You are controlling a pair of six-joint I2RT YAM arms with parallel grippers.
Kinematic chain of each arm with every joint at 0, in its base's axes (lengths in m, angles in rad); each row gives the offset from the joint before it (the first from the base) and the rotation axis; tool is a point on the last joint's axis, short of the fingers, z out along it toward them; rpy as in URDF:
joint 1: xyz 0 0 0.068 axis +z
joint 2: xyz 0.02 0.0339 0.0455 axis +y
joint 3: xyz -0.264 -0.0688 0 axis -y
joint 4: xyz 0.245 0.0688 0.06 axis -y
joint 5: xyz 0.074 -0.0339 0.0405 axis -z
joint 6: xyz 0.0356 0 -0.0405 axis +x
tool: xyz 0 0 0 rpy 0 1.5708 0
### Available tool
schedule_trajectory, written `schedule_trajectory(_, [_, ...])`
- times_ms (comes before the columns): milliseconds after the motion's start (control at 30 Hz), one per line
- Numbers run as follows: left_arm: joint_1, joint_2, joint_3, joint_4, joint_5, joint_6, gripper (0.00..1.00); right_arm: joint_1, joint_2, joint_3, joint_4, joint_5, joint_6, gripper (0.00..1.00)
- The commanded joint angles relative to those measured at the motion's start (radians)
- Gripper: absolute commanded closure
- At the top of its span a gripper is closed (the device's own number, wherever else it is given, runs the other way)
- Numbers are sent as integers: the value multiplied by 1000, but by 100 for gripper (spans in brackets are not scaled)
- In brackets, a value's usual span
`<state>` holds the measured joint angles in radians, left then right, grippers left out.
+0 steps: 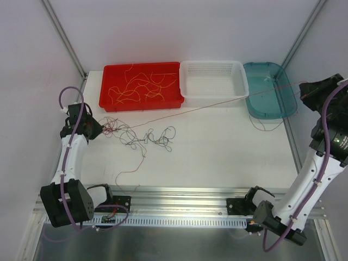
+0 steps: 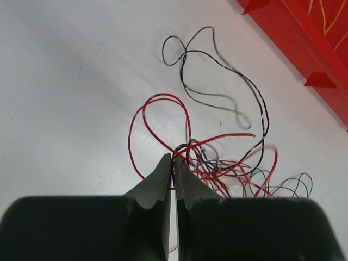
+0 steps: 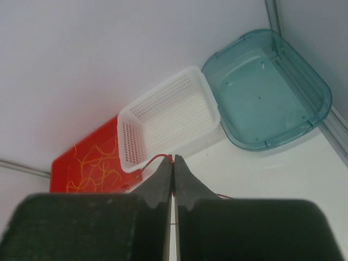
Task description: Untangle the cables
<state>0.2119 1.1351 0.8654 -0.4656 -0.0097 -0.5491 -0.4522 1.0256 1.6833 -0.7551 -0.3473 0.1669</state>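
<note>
The white table (image 1: 217, 157) carries three bins along its far edge: a red tray (image 1: 140, 64), a white basket (image 1: 213, 63) and a teal tray (image 1: 289, 106). Yellow strands (image 1: 136, 87) lie curled in the red tray. The cables (image 1: 145, 137) sit as a loose red and black tangle on the table's left side, in front of the red tray. The left gripper (image 2: 172, 159) is pinched together on the tangle's left end. One red strand (image 1: 217, 105) runs taut from there across the basket's front to the right gripper (image 3: 173, 159), raised over the teal tray and clamped on it. Where that strand leaves the tangle is too fine to make out.
</note>
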Motion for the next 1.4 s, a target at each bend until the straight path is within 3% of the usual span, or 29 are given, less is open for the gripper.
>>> schedule_trajectory(0, [46, -1, -8, -1, -55, 40, 100, -132, 22, 105, 46, -136, 103, 99])
schedule_trajectory(133, [98, -14, -17, -7, -149, 38, 100, -192, 37, 69, 131, -232, 230, 99])
schedule_trajectory(267, [171, -32, -32, -16, -167, 23, 100, -177, 39, -29, 120, -268, 191, 99])
schedule_trajectory(400, [164, -25, -23, 8, -1, 63, 100, 19, 33, -152, -18, -92, 27, 99])
schedule_trajectory(533, [63, -38, -39, 31, 134, 124, 100, 185, -33, -432, -12, 86, -36, 97])
schedule_trajectory(600, [8, -55, -54, 38, 186, 146, 100, 228, -50, -612, 20, 164, -43, 84])
schedule_trajectory(633, [-62, -63, -61, 41, 195, 150, 100, 237, -58, -661, 29, 185, -44, 66])
schedule_trajectory(733, [-150, -103, -97, 61, 221, 158, 100, 309, -88, -799, 54, 246, -40, 38])
schedule_trajectory(800, [-209, -126, -118, 79, 240, 164, 100, 410, -114, -832, 77, 258, -43, 28])
schedule_trajectory(900, [-292, -147, -123, 84, 255, 178, 100, 567, -137, -840, 140, 199, -64, 27])
schedule_trajectory(1033, [-322, -167, -131, 84, 287, 196, 100, 794, -136, -841, 281, 165, -70, 27])
schedule_trajectory(1167, [-322, -211, -138, 82, 301, 227, 100, 1012, 11, -762, 319, 308, -23, 27])
schedule_trajectory(1367, [-322, -264, -158, 84, 304, 227, 100, 1141, 250, -651, 446, 473, 141, 28])
